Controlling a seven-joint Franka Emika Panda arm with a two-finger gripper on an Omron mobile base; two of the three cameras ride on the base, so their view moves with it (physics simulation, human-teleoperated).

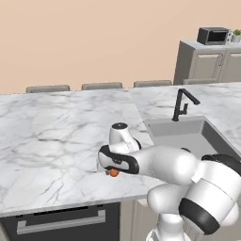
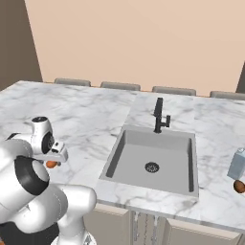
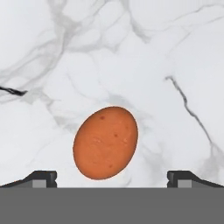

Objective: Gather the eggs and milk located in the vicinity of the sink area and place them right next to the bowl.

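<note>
- The two-finger gripper (image 3: 112,177) is held spread to its widest just above the white grey-veined marble counter (image 1: 52,136), with nothing gripped between its dark finger tips (image 3: 41,177)
- A speckled orange-brown oval egg (image 3: 105,142) is seen lying on the marble between the tips, apart from both, in the hand view
- The same egg (image 1: 113,172) is partly hidden under the hand, left of the grey rectangular recessed sink (image 2: 153,160)
- A black faucet (image 2: 160,116) is set at the far edge of the basin
- A small pale blue-and-white gabled milk carton (image 2: 237,163) is stood upright on the counter right of the sink
- A darker brown egg (image 2: 239,186) is placed just in front of the carton
</note>
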